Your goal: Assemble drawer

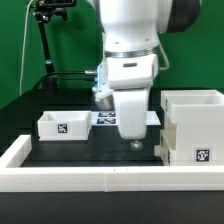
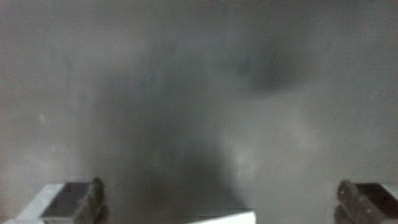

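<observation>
Arm: the white robot arm [image 1: 130, 40] comes down from the top of the exterior view and fills its middle, wrist pointing straight down.
Table: a black tabletop [image 1: 90, 148], with a green backdrop behind it.
Wall: a long, low white border wall [image 1: 80, 175] runs along the table's near edge and turns back at the exterior view's left.
Shell: the drawer's large hollow shell [image 1: 195, 125] stands upright at the exterior view's right, open on top, with a black-and-white tag on its near face. It is just inside the wall and apart from the arm.
Tray: one small shallow tray [image 1: 63, 125] sits on the table at the exterior view's left, tag facing the camera, well apart from the shell. A second tray cannot be made out.
Marker board: the marker board [image 1: 103, 120] lies flat just beside the tray, partly hidden behind the arm.
Gripper: the gripper [image 1: 133, 142] hangs low over the table between tray and shell. Whether it touches the surface cannot be told.
Fingers: in the wrist view the gripper [image 2: 217, 205] shows its two fingers [image 2: 68, 203] spread wide, with only blurred grey surface between them.
</observation>
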You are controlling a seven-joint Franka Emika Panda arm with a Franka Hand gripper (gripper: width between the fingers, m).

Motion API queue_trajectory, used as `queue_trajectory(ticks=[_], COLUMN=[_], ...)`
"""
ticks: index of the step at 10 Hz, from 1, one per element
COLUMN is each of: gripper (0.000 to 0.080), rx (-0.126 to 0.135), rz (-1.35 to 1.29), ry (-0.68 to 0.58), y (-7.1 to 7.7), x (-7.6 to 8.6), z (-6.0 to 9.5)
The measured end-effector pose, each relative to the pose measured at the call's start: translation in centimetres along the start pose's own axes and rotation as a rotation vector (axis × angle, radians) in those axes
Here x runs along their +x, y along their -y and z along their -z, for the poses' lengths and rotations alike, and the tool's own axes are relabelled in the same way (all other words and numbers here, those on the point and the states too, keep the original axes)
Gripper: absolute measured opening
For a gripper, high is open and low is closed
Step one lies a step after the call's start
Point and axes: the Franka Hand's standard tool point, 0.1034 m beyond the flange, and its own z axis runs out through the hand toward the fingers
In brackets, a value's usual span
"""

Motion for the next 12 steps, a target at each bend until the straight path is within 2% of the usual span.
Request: queue_trajectory(ticks=[4,12], gripper=[0.0649,0.0649], rx=[-0.021,-0.016], rz=[-0.067,-0.070], ry=[0.015,0.016], y=[3.1,3.4], x=[-2.6,-2.8], z=[2.2,2.0])
